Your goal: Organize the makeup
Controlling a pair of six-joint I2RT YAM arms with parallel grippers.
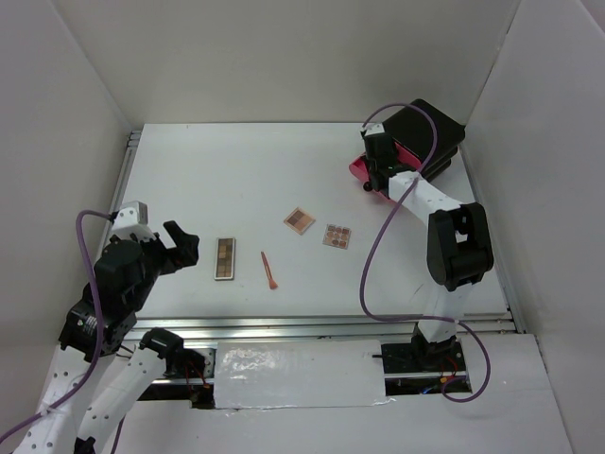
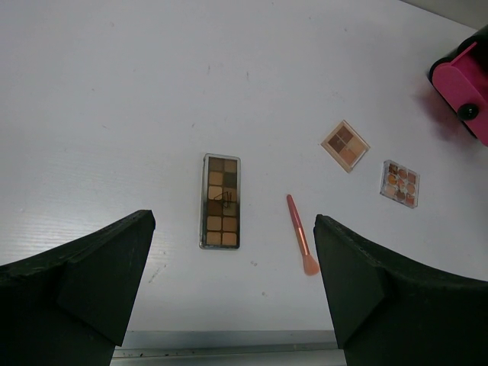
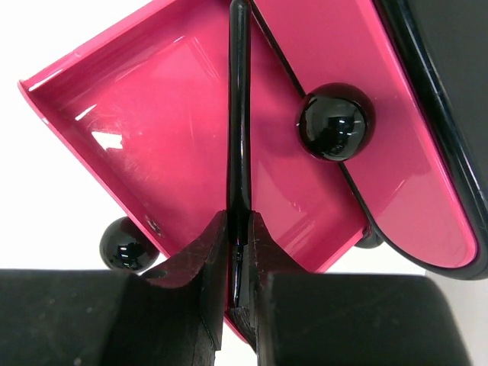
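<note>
- The right claw (image 3: 239, 229) is pinching a thin black pencil (image 3: 239, 114) near one end, its jaws narrow around it.
- The pencil's long axis is pointing straight out from the claw and slanting across the floor of the open pink drawer (image 3: 145, 130), not square to its walls.
- The drawer is lying directly under the pencil. Whether the far tip is touching it, I cannot tell. Lowering and letting go looks like what is coming.
- A black knob (image 3: 334, 122) is sitting just beside the pencil's line, and a sideways tilt could be catching it.
- The left claw (image 1: 181, 244) is hanging wide and holding nothing over the near-left tabletop (image 1: 236, 180).
- The narrow brown palette (image 2: 221, 201) is lying flat just ahead of it. The long axis is pointing away, so the narrow width is facing the gap. The left arm is the nearer one.
- The orange brush (image 2: 301, 233) is lying near the palette, and the two square palettes (image 2: 345, 145) are lying farther towards the drawer, all apart.
</note>
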